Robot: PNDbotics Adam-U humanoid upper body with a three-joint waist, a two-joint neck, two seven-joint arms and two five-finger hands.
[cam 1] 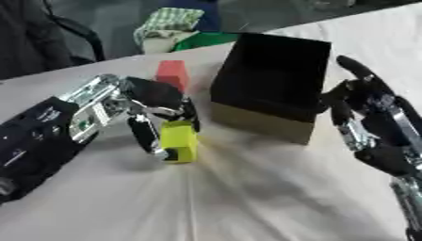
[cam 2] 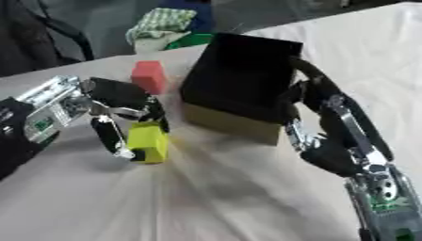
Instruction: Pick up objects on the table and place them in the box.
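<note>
Left hand (cam 1: 152, 101) fingers curled round yellow block (cam 1: 179, 140), pinching it; right hand (cam 2: 326, 122) fingers relaxed, spread, touching box (cam 1: 272, 77) side.

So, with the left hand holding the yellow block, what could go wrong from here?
The left hand pinches the yellow-green rectangular block, which could slip if the grip loosens. Moving toward the black open box, the arm could knock the red cube. The right hand stands by the box wall and may crowd the drop.

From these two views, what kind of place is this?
Probably a lab or test bench, not a home: a bare pale table holding only a black box and plain yellow block and red block.
</note>
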